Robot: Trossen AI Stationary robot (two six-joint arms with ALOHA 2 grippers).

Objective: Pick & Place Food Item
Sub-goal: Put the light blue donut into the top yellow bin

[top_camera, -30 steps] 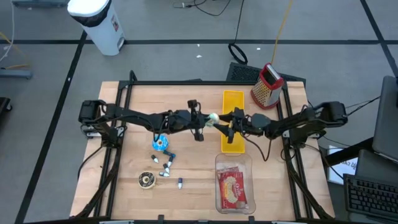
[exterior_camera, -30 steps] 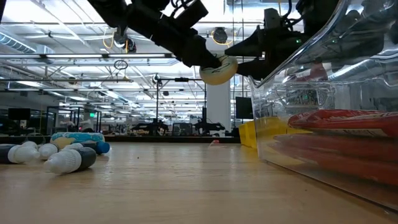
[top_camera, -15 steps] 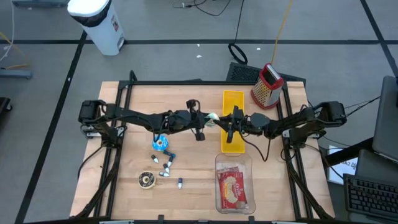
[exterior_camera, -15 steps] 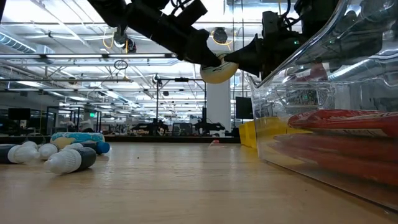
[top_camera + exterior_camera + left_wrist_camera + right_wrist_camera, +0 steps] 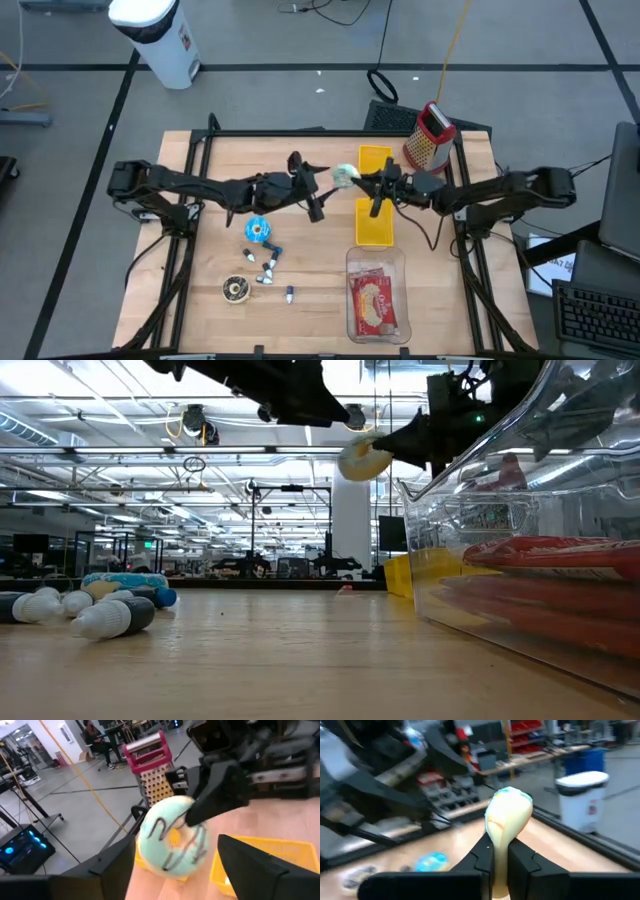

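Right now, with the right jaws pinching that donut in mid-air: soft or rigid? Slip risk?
Likely soft: the donut looks squeezed thin where the right gripper pinches it. Probably light, since a narrow edge grip holds it clear of the table. Slip seems unlikely, but it may flop or swing; the left gripper stands open, offering no support.

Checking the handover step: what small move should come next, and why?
Probably carry the mint-iced toy doughnut toward the yellow plastic tray. The right end effector is shut on the doughnut in mid-air, the left end effector stands open and apart from it, and the tray lies just beside and below.
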